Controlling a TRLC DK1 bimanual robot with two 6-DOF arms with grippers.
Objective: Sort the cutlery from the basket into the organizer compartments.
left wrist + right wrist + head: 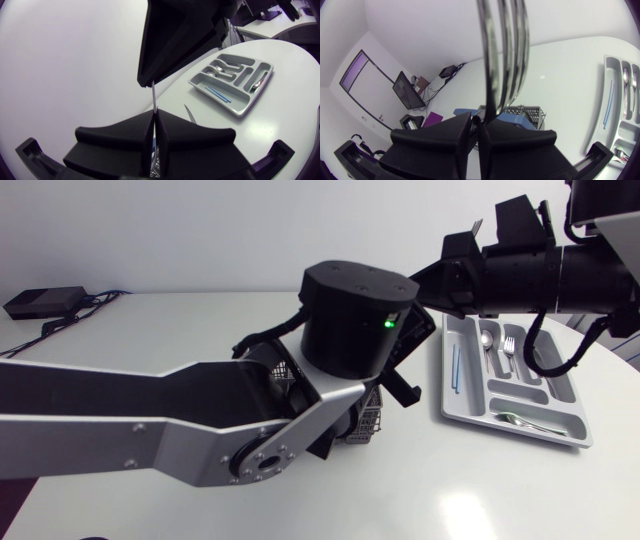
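A metal fork (502, 55) is held by both grippers at once above the wire basket (368, 423). My left gripper (154, 125) is shut on its thin handle (154, 100). Just ahead of it, my right gripper (150, 82) is shut on the fork further along, with the tines sticking up past its fingers (435, 140) in the right wrist view. In the head view my left arm (150, 415) crosses the table and covers most of the basket, and my right arm (560, 275) meets it from the right. The grey organizer (575, 425) lies to the right.
The organizer holds a spoon (487, 343), a fork (508, 350), blue sticks (455, 370) and another spoon (525, 421). A black box with cables (45, 302) sits at the table's back left. A blue object (470, 113) lies beside the basket (526, 113).
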